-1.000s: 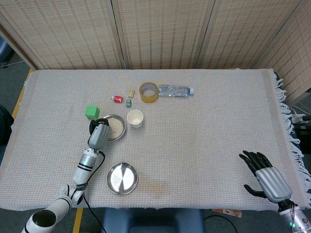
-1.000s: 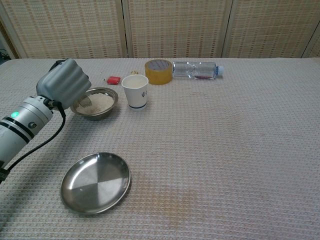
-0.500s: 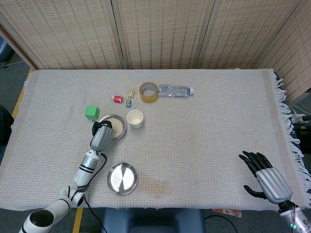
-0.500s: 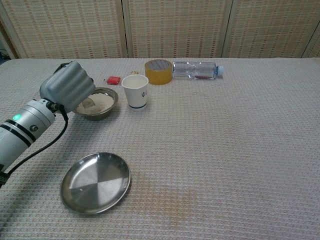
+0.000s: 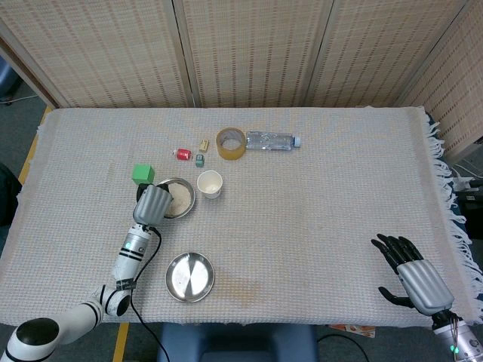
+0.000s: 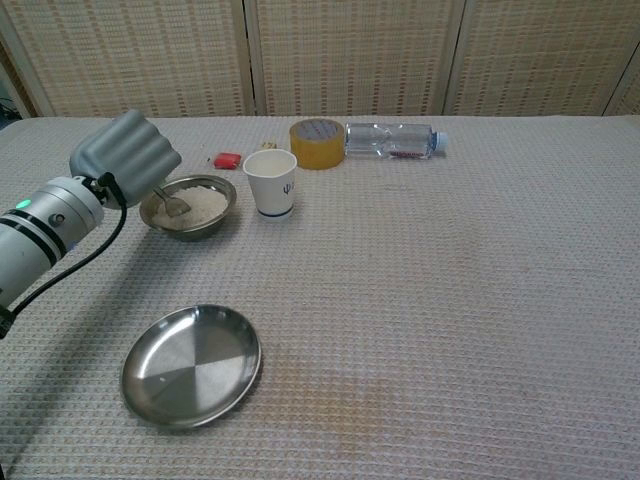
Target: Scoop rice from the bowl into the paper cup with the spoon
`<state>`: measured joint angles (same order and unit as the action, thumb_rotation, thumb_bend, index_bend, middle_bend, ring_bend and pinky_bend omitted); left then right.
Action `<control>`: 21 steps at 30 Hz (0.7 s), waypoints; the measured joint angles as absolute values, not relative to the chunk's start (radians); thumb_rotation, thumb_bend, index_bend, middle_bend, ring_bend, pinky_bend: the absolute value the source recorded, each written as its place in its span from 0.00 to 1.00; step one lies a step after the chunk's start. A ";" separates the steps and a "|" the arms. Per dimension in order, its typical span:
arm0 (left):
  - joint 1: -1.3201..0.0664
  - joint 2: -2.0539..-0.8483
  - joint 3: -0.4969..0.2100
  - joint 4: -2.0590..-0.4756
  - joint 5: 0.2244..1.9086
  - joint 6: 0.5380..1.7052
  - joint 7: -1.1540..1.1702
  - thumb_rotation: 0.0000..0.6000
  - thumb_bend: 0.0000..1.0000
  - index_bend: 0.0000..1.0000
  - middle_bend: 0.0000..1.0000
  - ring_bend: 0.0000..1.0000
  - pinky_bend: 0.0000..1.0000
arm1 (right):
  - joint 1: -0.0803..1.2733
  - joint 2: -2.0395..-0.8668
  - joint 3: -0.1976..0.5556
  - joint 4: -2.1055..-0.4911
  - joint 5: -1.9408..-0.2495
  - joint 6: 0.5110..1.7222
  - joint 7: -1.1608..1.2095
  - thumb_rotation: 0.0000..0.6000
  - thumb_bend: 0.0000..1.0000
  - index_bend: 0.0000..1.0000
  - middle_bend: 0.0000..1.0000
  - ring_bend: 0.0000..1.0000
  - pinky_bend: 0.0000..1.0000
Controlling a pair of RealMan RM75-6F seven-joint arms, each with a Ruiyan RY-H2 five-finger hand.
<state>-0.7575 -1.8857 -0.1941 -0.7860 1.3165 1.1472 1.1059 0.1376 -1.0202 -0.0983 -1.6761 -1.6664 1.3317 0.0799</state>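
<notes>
A metal bowl [image 6: 222, 190] of white rice [image 6: 200, 205] sits left of the white paper cup [image 6: 270, 182]; both also show in the head view as the bowl [image 5: 188, 194] and the cup [image 5: 210, 183]. My left hand [image 6: 125, 153] [image 5: 151, 204] is at the bowl's left rim and grips a metal spoon [image 6: 168, 200], whose tip is down in the rice. My right hand [image 5: 413, 277] hovers at the table's near right edge with fingers spread, holding nothing.
An empty metal plate [image 6: 191, 364] lies near the front. A tape roll [image 6: 317, 142], a plastic bottle [image 6: 392, 139], a red item [image 6: 228, 159] and small blocks sit behind the cup. A green cube [image 5: 143, 174] stands left of the bowl.
My left hand has turned a little, uncovering the spoon tip in the rice. The right hand has not moved.
</notes>
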 measured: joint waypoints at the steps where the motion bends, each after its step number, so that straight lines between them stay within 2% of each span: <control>1: -0.757 -1.872 -0.201 -0.814 1.303 1.135 1.103 1.00 0.41 0.89 1.00 1.00 1.00 | 0.138 -1.020 -0.098 -1.676 -1.666 1.330 0.079 1.00 0.17 0.00 0.00 0.00 0.00; 8: -0.753 -1.766 -0.250 -0.998 1.191 1.062 1.099 1.00 0.41 0.90 1.00 1.00 1.00 | 0.141 -1.021 -0.099 -1.678 -1.661 1.322 0.076 1.00 0.17 0.00 0.00 0.00 0.00; 17: -0.758 -1.711 -0.268 -1.062 1.135 1.039 1.093 1.00 0.41 0.91 1.00 1.00 1.00 | 0.146 -1.023 -0.100 -1.677 -1.657 1.310 0.075 1.00 0.17 0.00 0.00 0.00 0.00; 21: -0.760 -1.683 -0.289 -1.118 1.046 1.007 1.102 1.00 0.41 0.91 1.00 1.00 1.00 | 0.149 -1.024 -0.100 -1.676 -1.651 1.300 0.075 1.00 0.17 0.00 0.00 0.00 0.00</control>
<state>-0.7605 -1.6833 -0.2888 -1.1183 1.0463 1.0072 1.1017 0.1491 -1.0245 -0.0997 -1.6756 -1.6513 1.3000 0.0753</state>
